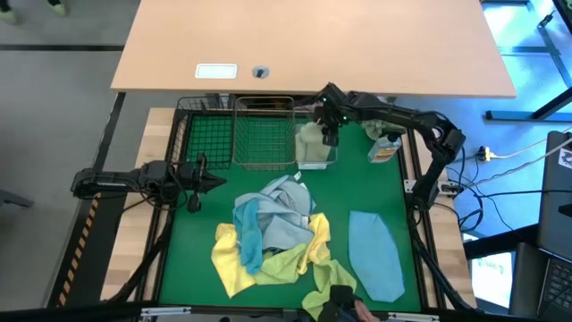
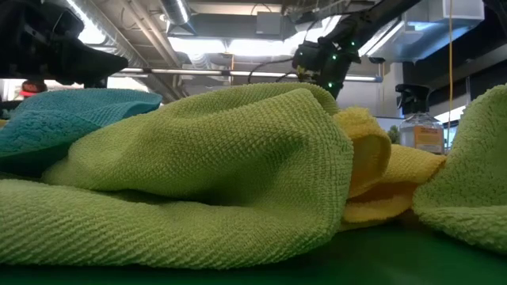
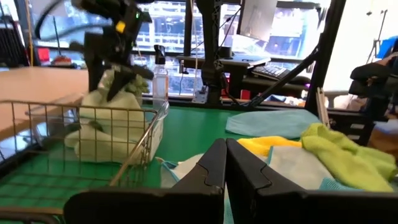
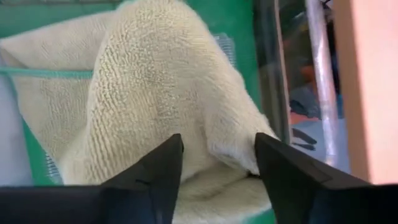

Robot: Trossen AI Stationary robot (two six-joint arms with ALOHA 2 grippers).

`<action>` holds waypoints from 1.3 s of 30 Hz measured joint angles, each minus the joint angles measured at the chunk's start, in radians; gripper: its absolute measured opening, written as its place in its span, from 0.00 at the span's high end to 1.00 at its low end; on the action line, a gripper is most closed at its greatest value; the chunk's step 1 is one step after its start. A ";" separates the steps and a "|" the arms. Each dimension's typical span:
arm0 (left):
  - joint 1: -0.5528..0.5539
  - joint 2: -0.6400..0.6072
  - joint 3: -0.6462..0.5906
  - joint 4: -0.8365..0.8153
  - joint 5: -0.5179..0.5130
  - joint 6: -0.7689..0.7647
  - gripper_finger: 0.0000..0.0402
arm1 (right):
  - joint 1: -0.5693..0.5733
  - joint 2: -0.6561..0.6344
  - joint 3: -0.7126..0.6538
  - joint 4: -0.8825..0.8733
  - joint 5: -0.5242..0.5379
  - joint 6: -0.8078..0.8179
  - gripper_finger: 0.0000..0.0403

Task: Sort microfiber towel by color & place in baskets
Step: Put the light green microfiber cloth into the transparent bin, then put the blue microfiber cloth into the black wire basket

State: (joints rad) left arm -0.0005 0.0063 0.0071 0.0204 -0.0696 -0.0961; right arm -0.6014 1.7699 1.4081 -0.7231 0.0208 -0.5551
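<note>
Pale green fuzzy towel [image 1: 313,143] lies in the clear plastic basket [image 1: 316,163] at the counter's far edge, directly beneath the half-open right pincer [image 1: 329,134].

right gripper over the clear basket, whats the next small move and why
Probably lift the right gripper straight up and clear of the clear plastic basket. Its fingers stand open over the pale green towel, which already lies bunched inside that basket, so this drop looks finished. The pile of towels in the middle of the green mat is still unsorted, and the left gripper waits shut beside it.
</note>
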 joint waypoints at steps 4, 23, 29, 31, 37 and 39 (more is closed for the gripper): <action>0.000 0.000 0.000 0.000 0.000 -0.083 1.00 | 0.021 0.000 0.087 -0.082 0.005 0.002 0.45; 0.000 0.000 0.000 0.055 -0.137 -0.157 0.85 | 0.354 -0.001 0.489 -0.548 0.044 0.338 0.44; 0.000 0.000 0.000 0.090 -0.238 -0.201 0.73 | 0.526 -0.001 0.497 -0.572 -0.099 0.497 0.44; 0.000 0.000 0.000 0.094 -0.263 -0.216 0.69 | 0.585 -0.001 0.497 -0.579 -0.103 0.510 0.44; 0.000 0.011 0.000 0.232 -0.297 -0.243 0.64 | 0.729 -0.001 0.497 -0.585 -0.045 0.596 0.44; 0.000 0.029 0.000 0.340 -0.272 -0.242 0.63 | 0.765 -0.001 0.496 -0.587 -0.022 0.619 0.44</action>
State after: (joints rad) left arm -0.0002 0.0356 0.0071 0.3602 -0.3413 -0.3383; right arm 0.1631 1.7687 1.9045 -1.3097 -0.0009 0.0636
